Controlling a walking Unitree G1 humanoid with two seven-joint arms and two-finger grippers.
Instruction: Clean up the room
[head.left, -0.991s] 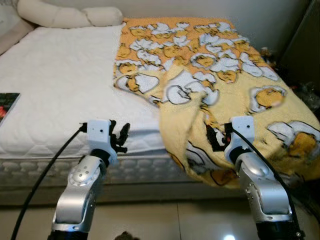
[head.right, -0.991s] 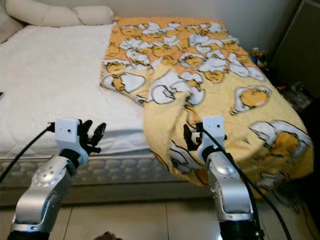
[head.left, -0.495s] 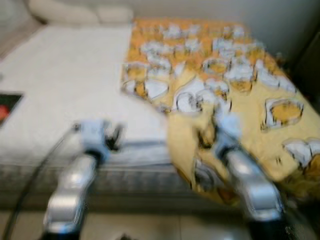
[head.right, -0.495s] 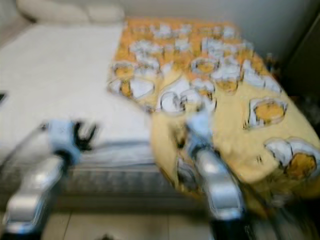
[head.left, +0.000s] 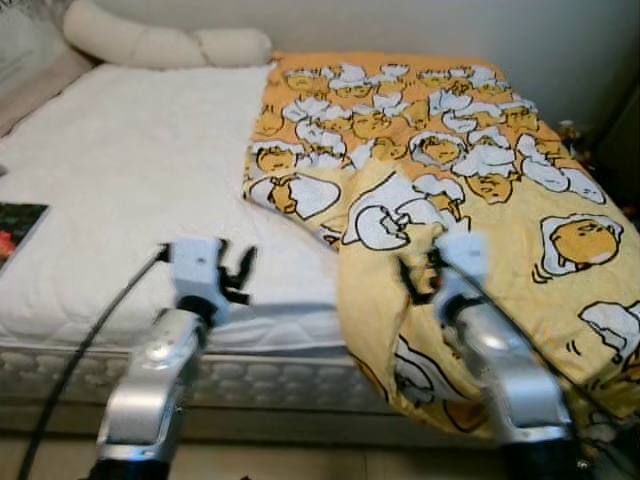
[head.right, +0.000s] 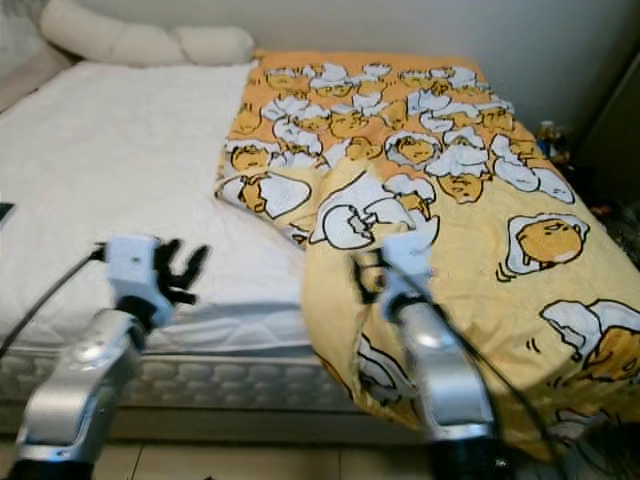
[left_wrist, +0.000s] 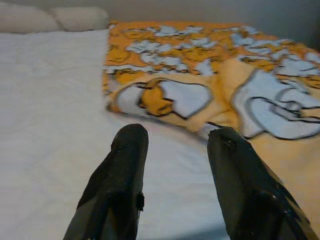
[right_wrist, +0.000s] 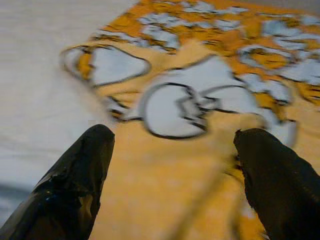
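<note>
Both claws stand open: your left gripper (head.left: 243, 272) over the white mattress (head.left: 130, 180), your right gripper (head.left: 418, 282) over the one yellow blanket (head.left: 480, 190). You see the blanket on the bed's 3 o'clock half, its corner folded back. Two pillows (head.left: 160, 45) lie at 11 o'clock, one book (head.left: 15, 228) at 9.

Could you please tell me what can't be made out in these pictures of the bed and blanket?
- Book at the mattress edge: cut off by the left eye view's frame, cover unreadable.
- Blanket lower hem: hidden behind the right arm.
- Clutter beside the bed, by the wall: too small and dark to identify.
- Right gripper view: blurred, blanket print smeared.
</note>
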